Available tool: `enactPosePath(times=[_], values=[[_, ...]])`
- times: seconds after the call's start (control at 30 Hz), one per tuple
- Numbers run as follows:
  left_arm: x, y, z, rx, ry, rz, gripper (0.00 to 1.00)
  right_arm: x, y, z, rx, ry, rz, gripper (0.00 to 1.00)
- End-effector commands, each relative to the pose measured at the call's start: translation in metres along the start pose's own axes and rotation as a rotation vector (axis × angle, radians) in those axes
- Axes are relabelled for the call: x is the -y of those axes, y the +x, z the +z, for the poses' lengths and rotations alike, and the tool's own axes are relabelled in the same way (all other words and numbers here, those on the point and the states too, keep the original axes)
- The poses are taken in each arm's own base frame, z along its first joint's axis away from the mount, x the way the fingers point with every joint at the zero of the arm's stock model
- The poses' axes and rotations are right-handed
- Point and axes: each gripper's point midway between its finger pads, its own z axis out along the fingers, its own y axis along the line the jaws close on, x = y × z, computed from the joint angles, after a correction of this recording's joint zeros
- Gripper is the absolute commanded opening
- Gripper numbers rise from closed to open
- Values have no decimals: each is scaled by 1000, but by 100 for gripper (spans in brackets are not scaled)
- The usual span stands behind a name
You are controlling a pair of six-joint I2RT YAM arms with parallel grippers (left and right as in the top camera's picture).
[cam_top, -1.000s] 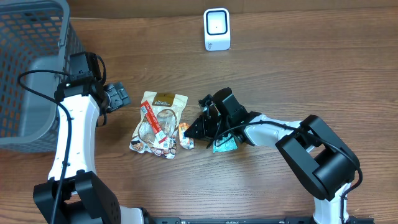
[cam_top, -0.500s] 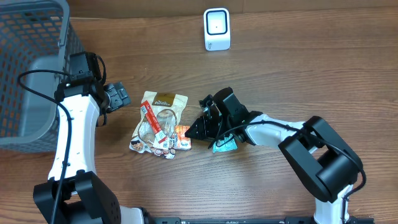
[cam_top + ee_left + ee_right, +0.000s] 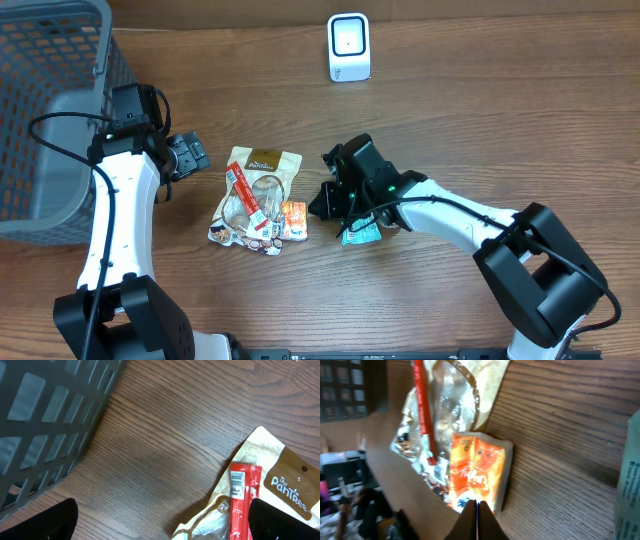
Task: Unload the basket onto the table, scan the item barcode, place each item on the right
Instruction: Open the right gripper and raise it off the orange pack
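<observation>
Since the right arm is pointed at it, the orange packet (image 3: 293, 220) looks to be the item meant for scanning. It lies flat on the table (image 3: 520, 120), tucked against the lower right corner of the brown pouch (image 3: 262, 175), printed face up and no barcode visible from either view of it. From the right wrist camera its length runs straight ahead of the fingertips, near edge closest to them.

Just right of the packet sits the right gripper (image 3: 318, 208), its jaws pressed fully together into a thin point at that near edge (image 3: 476, 507). Whether a sliver of wrapper is pinched there cannot be told; more likely nothing is caught. A teal packet (image 3: 362, 232) lies under the same arm, further right.

On the pouch's far side, near the grey basket (image 3: 50, 90), the left gripper (image 3: 190, 155) hovers with jaws spread wide, holding nothing, a red stick (image 3: 244, 495) in its view. The right arm is plainly nearer.

Well apart, up the table, stands the white scanner (image 3: 348, 46); my guess is the packet must be gripped, lifted and turned toward it.
</observation>
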Motion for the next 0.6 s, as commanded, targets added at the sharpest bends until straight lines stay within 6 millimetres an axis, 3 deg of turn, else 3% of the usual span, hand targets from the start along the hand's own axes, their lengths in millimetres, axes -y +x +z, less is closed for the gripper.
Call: enactPosePath(times=[0.0,0.23,0.57], values=[[-1,-3,-4,16,-9,11,100,-14,-9,-2,68,35,-72,4],[-1,-3,-4,16,-9,11,100,-21,-5,6,84,49,-104,4],[-1,-3,-4,16,-9,11,100,-8,-2,29,60,35,-69,4]])
